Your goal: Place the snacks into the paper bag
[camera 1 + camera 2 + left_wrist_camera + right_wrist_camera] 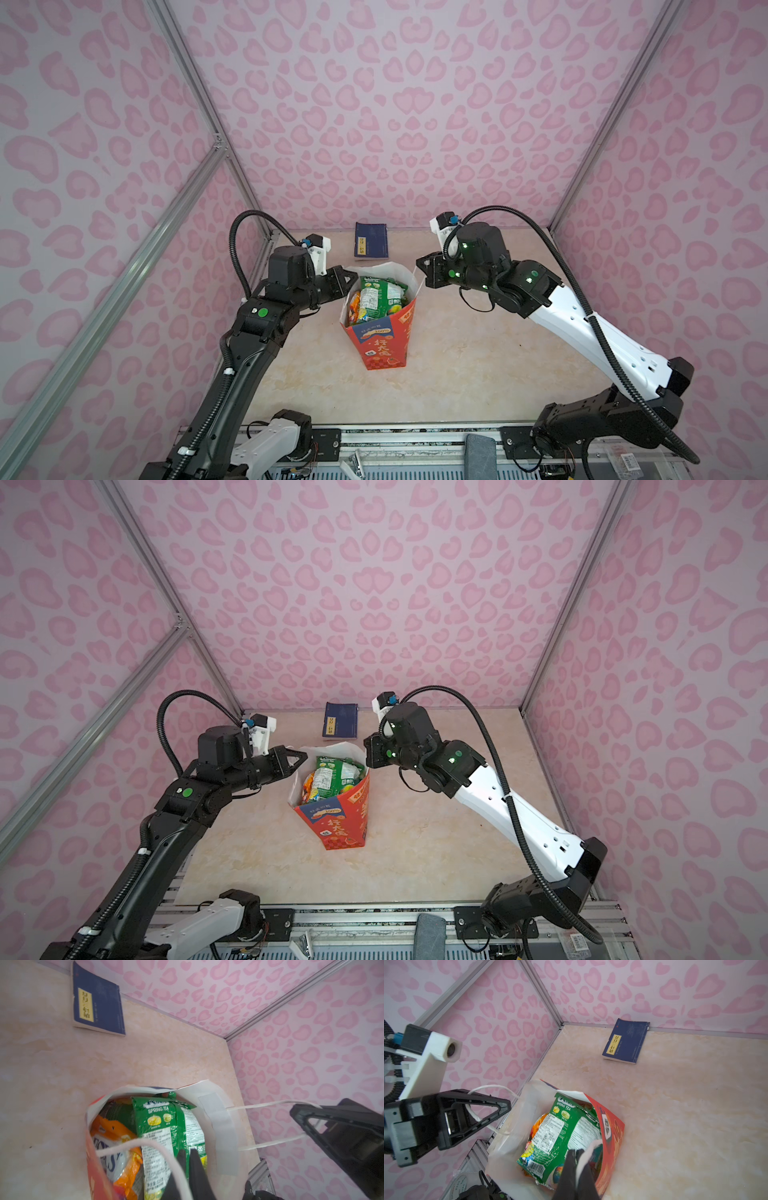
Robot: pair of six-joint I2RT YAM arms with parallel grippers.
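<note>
Right wrist view looks down into the paper bag, which stands upright with its mouth open at about the middle of the worktop. Its red front with the blue label faces the near edge. The snacks fill it almost to the rim. A green packet marked "SPRING TEA" lies on top, and an orange packet with white lettering is pressed against the bag's wall beside it. More orange and yellow wrappers crowd underneath.

My left pincer is at the bag's left rim. Its jaws are together, clamped on the left cord handle, whose white loop runs from the bag's wall into my grip. My right pincer is at the right rim, and its jaws are also pressed together, on the right cord handle. Two taut white strands stretch from the pale patch inside the bag to its tip. In both top views the two pincers sit at mouth height, with the bag between them.

Beyond the bag and well apart from it, a dark-blue booklet with a yellow label lies flat at the worktop's far edge, against the pink patterned back wall.
</note>
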